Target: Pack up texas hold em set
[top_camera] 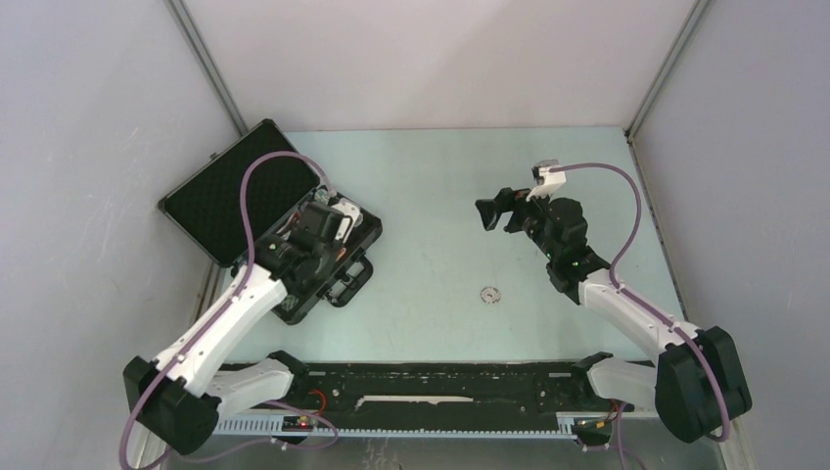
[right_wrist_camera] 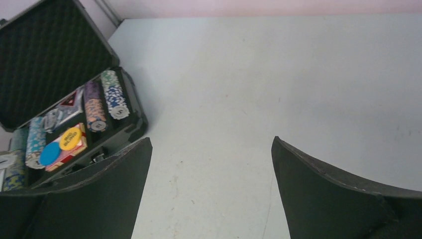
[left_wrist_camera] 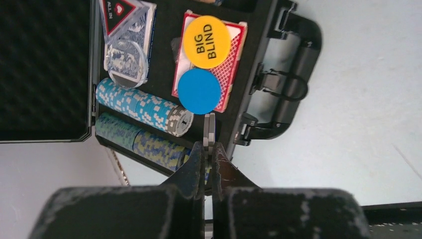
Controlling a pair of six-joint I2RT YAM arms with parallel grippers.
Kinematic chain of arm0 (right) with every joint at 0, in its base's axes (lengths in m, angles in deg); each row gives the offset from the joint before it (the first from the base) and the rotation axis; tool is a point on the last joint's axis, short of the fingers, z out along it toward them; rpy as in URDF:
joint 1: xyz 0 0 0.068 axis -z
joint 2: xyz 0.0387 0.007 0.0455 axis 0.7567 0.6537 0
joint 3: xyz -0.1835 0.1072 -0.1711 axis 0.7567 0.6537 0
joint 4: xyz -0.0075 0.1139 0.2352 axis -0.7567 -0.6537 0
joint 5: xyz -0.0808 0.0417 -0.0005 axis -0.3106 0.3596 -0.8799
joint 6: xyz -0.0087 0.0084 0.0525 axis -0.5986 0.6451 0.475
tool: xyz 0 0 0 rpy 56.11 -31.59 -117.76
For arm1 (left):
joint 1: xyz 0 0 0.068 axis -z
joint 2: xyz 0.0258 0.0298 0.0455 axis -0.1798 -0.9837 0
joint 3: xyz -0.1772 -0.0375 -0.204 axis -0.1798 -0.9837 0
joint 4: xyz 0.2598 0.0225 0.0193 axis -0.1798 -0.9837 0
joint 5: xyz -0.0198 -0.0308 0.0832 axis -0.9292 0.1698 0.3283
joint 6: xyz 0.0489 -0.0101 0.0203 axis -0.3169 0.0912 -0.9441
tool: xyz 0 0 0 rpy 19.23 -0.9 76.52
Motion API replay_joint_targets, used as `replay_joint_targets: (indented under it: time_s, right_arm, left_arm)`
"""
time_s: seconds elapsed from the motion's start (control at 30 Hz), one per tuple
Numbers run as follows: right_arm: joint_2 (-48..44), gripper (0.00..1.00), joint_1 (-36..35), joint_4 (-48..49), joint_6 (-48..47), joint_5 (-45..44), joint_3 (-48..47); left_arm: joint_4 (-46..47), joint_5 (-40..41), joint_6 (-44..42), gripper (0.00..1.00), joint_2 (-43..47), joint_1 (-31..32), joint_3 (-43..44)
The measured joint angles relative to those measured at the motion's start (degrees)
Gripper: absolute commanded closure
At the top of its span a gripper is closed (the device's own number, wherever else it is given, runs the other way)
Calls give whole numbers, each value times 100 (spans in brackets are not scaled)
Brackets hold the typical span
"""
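The black briefcase [top_camera: 345,284] lies open at the left, its foam-lined lid [top_camera: 225,191] tipped back. In the left wrist view it holds chip rows [left_wrist_camera: 139,105], a blue card deck [left_wrist_camera: 128,47] with the dark triangular marker [left_wrist_camera: 118,11] on it, and a red deck under a yellow "BIG BLIND" disc [left_wrist_camera: 206,41] and a blue disc [left_wrist_camera: 199,91]. My left gripper [left_wrist_camera: 210,149] is shut on a grey chip [left_wrist_camera: 210,128] held on edge just above the case's near side. My right gripper [top_camera: 494,213] is open and empty over bare table, also in the right wrist view [right_wrist_camera: 212,142].
One loose chip [top_camera: 488,294] lies on the table between the arms, nearer the right one. The case handle [left_wrist_camera: 294,74] and latches [left_wrist_camera: 263,79] face the table's middle. Grey walls enclose the table on the left, back and right.
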Motion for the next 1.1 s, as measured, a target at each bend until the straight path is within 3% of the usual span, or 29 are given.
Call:
replay_joint_targets:
  time_s: [0.57, 1.1]
  right_arm:
    - [-199, 0, 68, 92, 4, 92, 17]
    - [-236, 1, 68, 74, 9, 74, 17]
  left_arm:
    - [-302, 389, 70, 100, -1486, -868, -28]
    - [-417, 479, 103, 99, -2083, -944, -28]
